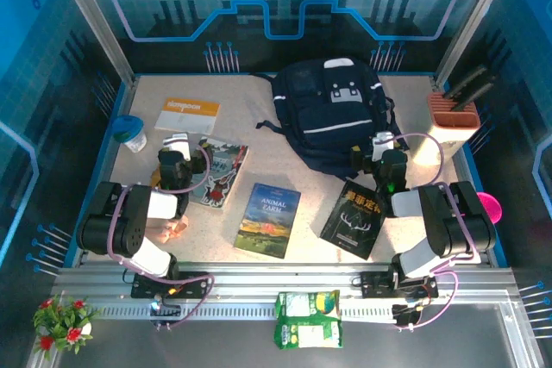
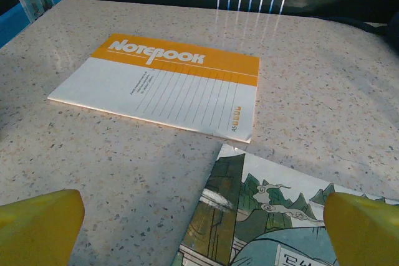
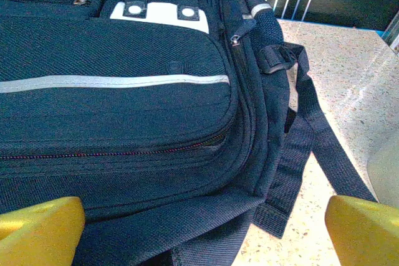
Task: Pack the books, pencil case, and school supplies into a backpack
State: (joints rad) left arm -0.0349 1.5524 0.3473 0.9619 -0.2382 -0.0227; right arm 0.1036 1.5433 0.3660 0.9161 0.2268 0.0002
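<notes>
The navy backpack (image 1: 332, 114) lies flat at the back middle, its zips closed in the right wrist view (image 3: 124, 104). Three books lie in front of it: a grey illustrated one (image 1: 220, 174), "Animal Farm" (image 1: 268, 219) and a black one (image 1: 354, 219). An orange notebook (image 1: 188, 115) lies at the back left. My left gripper (image 1: 178, 144) hangs open over the grey book's far corner (image 2: 274, 216), facing the notebook (image 2: 162, 85). My right gripper (image 1: 382, 142) is open at the backpack's near right corner, holding nothing. The pencil case is out of view.
An orange holder (image 1: 453, 118) with dark pens stands at the back right, a pale object (image 1: 427, 151) beside it. A blue-lidded cup (image 1: 129, 131) sits at the left edge. Something small and pink (image 1: 177, 227) lies by the left arm. A backpack strap (image 3: 312, 147) trails onto the table.
</notes>
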